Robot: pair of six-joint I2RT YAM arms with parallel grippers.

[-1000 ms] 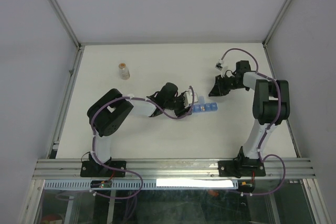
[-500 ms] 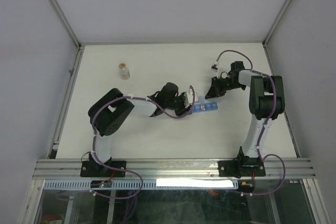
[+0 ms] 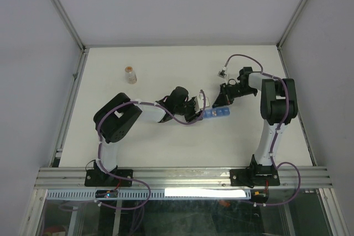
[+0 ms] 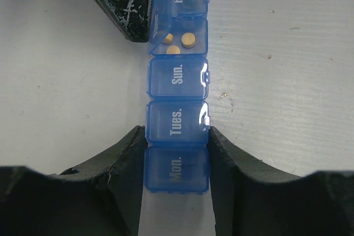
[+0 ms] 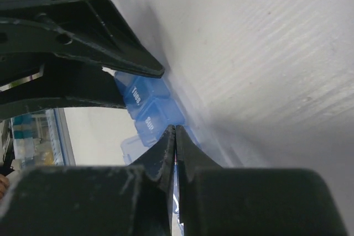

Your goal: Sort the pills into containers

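My left fingers (image 4: 130, 161) were clamped on the near end of the pill organiser (image 4: 177, 117), one finger against each long side at the compartments marked "Mon." and "Tues."; the grip looked square, with the strip running straight away from the wrist camera. My right fingers (image 5: 175, 146) were closed tip to tip, and I could see nothing pinched between them; in the left wrist view one dark tip sat right against the raised lid (image 4: 159, 26) of the fourth compartment, though I could not tell whether it was actually touching it. Beyond "Tues." came "Sun.", lid down; next was the open compartment with three round tan pills (image 4: 188, 40) lying in it; then came "Fri.", lid down, with at least one more compartment beyond it. From above, the blue organiser (image 3: 217, 114) lay flat on the white surface (image 3: 166, 64) about mid-way between the two arms, with the left fingers (image 3: 200, 109) at its left end and the right fingers (image 3: 217, 102) coming down at it from the far right side. A small clear bottle (image 3: 130, 74) with tan contents stood upright well apart, toward the far left of the surface.
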